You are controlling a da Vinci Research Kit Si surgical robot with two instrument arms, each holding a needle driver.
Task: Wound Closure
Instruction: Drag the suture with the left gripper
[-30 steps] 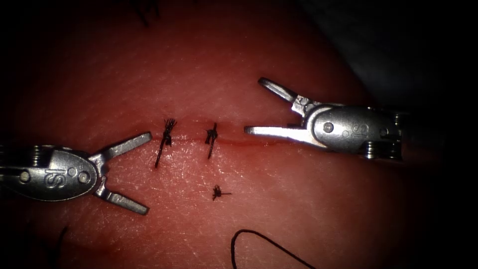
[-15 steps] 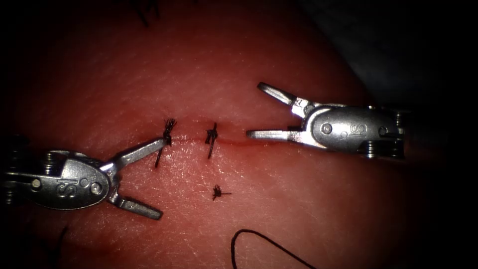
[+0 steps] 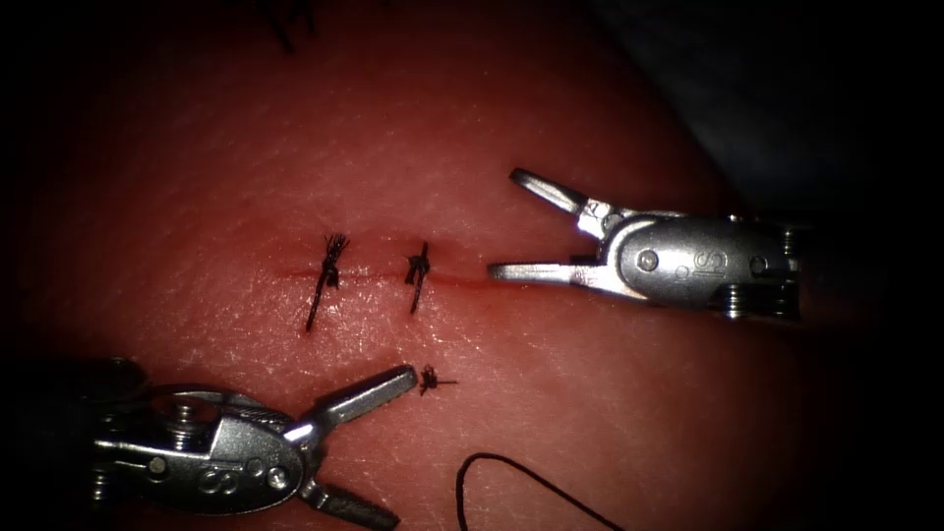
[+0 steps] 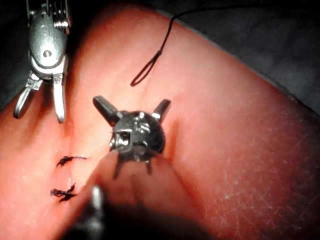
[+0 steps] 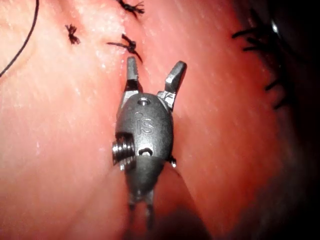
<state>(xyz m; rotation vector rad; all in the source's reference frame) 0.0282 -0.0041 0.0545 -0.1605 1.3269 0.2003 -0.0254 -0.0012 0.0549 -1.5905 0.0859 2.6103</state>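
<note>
Lower now, left pincer (image 3: 379, 447) gapes empty beside a loose knot (image 3: 429, 379); right pincer (image 3: 511, 223) likewise.

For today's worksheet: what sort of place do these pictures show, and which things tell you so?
Probably a surgical training bench: two open pincers, left and right, holding nothing, over tissue whose cut bears tied stitches, with loose thread nearby.
</note>
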